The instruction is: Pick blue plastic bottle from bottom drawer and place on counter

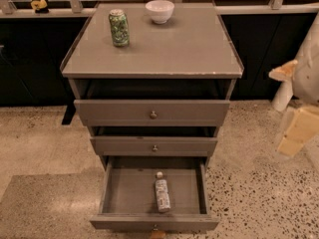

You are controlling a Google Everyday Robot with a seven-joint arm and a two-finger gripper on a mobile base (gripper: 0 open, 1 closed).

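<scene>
The blue plastic bottle (161, 193) lies on its side in the open bottom drawer (119, 193), white cap pointing to the back. The two shallower drawers above are partly pulled out. The counter (169, 46) is the grey top of the cabinet. My gripper (295, 133) hangs at the right edge of the camera view, beside the cabinet at about middle-drawer height. It is well to the right of the bottle and above it, touching nothing, and partly cut off by the frame.
A green patterned can (119, 28) stands at the counter's back left. A white bowl (159, 11) sits at the back middle. Dark cabinets and a railing run behind. Speckled floor surrounds the cabinet, with a grey mat (45, 208) at the front left.
</scene>
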